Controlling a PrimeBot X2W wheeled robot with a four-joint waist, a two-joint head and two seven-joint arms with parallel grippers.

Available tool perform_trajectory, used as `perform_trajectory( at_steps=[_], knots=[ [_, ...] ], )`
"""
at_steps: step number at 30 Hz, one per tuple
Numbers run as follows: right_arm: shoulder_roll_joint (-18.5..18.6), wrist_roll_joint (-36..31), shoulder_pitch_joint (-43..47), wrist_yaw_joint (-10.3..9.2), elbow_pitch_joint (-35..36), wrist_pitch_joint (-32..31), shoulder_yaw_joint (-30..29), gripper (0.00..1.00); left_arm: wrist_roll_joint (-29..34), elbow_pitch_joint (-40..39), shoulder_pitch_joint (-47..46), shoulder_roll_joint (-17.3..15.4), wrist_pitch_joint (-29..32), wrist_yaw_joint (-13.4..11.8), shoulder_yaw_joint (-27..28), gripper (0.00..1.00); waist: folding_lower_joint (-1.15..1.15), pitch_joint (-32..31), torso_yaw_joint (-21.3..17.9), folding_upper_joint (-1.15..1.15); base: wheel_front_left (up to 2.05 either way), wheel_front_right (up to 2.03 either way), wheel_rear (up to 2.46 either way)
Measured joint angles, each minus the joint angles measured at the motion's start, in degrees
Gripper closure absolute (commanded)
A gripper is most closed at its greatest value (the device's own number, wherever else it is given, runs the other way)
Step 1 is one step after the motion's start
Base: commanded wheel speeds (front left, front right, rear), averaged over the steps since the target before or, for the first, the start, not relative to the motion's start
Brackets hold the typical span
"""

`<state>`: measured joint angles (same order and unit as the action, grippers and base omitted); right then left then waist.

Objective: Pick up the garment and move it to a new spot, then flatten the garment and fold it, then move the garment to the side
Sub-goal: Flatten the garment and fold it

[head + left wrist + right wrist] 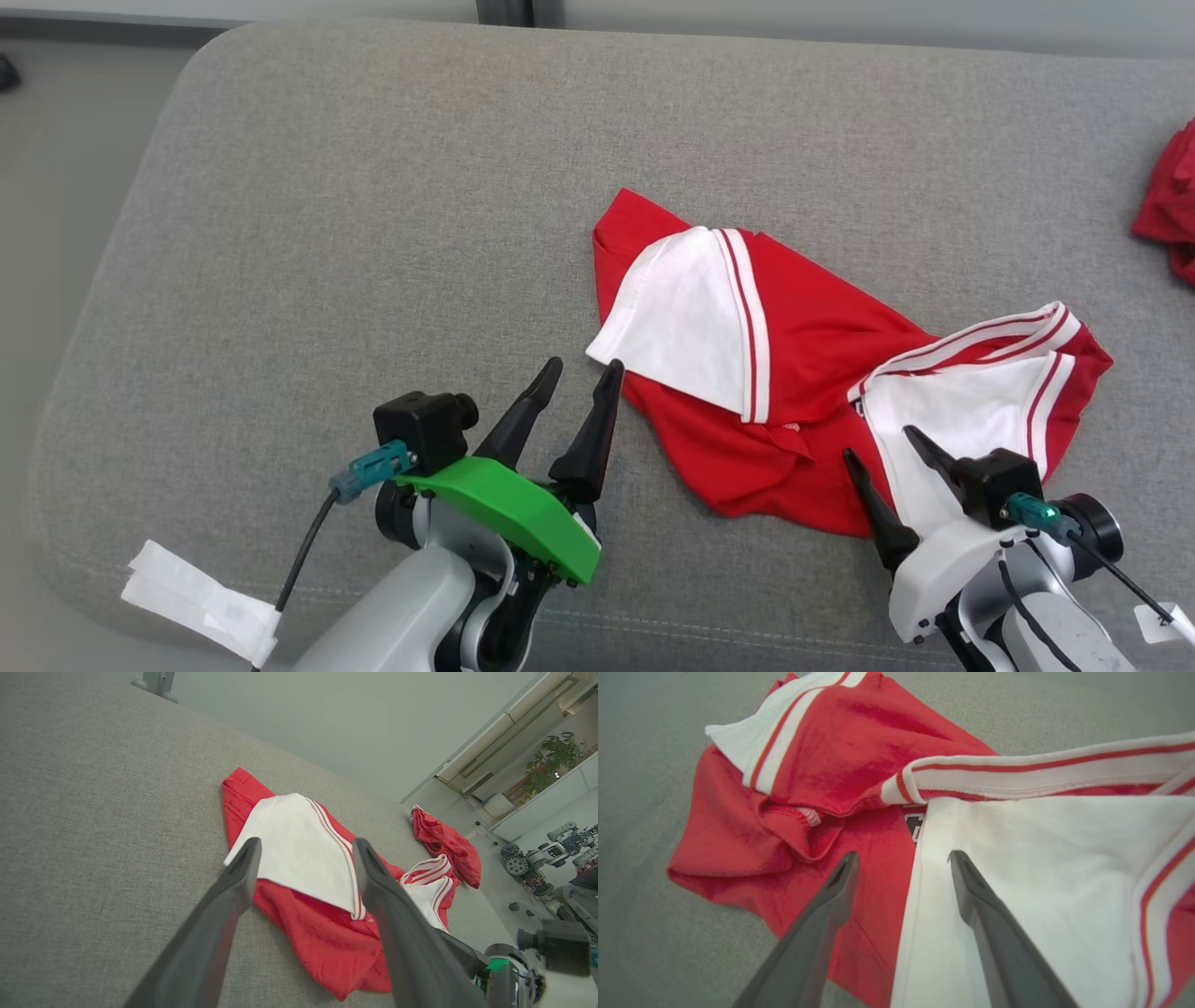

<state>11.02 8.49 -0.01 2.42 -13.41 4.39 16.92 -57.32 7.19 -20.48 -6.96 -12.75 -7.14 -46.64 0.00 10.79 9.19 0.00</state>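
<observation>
Left gripper [583,366], fingers spread and empty, hovers just beside the crumpled red-and-white striped jersey garment [812,345], which lies right of the middle of the grey woven fabric cushion [373,187], toward its near edge. The right gripper [879,443], likewise spread, is over the garment's near right part; I judge both are placed to take its two ends.

Left wrist view shows whole a bunched red cloth [444,844] near the cushion's right edge.

Right wrist view reveals a small dark patch [913,825], possibly a label.

Grey upholstered cushion [373,233] with rounded corners, pale floor [56,187] alongside, potted plant [556,753] beyond, even light.
</observation>
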Motion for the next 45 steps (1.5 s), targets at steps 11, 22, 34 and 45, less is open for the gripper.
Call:
perform_trajectory(
  at_steps=[11, 22, 34, 45],
  knots=[
    [0.99, -0.54, -1.05, -0.09, 0.93, -1.52, -1.05, 0.00, 0.02, -2.21, 0.32, -0.07, -0.47, 0.00, 0.80, 0.00, 0.00, 1.73, 0.98, 0.00, 0.00, 0.00, 0.00],
    [1.31, -0.54, -1.05, -0.98, 1.24, -3.31, -1.58, 0.00, 0.60, -4.03, 0.32, 0.02, -0.47, -0.01, 1.00, 0.00, 0.00, 4.20, 2.06, 0.00, 0.00, 0.00, 0.00],
    [2.09, -0.48, -2.02, -1.02, 2.29, -4.46, -2.30, 0.26, 0.62, -4.30, 0.32, 0.10, -0.48, -0.01, 2.21, 0.00, 0.00, 6.02, 3.41, 0.00, 0.00, 0.00, 0.00],
    [1.52, -0.38, -2.37, -1.58, 2.46, -5.99, -2.15, 0.57, 1.36, -4.27, 1.49, -0.53, -0.51, -0.01, 5.06, 0.00, 0.00, 5.21, 0.71, 0.00, 0.00, 0.00, 0.00]
  ],
)
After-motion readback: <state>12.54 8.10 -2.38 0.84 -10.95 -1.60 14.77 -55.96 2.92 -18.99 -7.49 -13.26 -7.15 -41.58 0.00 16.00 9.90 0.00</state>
